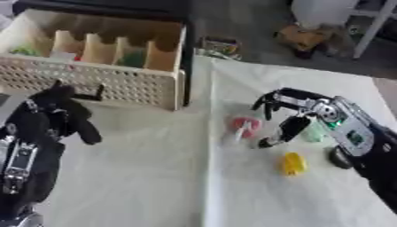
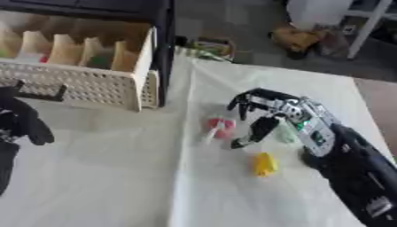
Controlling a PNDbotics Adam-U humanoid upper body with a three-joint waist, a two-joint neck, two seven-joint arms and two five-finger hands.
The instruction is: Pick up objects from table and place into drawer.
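Black against the cloth, your left hand (image 1: 66, 111) shows whole only in the left eye view, fingers curled on nothing below the drawer (image 1: 101, 84). Your right hand (image 1: 291, 113) reaches sideways, fingers pointing left, relaxed, empty, between the pink object (image 1: 247, 126) and a green one (image 1: 316, 131); the yellow piece (image 1: 293, 163) lies near on the bench (image 1: 155, 177).

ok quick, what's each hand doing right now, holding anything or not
Left hand: by the drawer handle, holding nothing; fingers cannot be told.
Right hand: open, fingers spread just right of the pink object, holding nothing.
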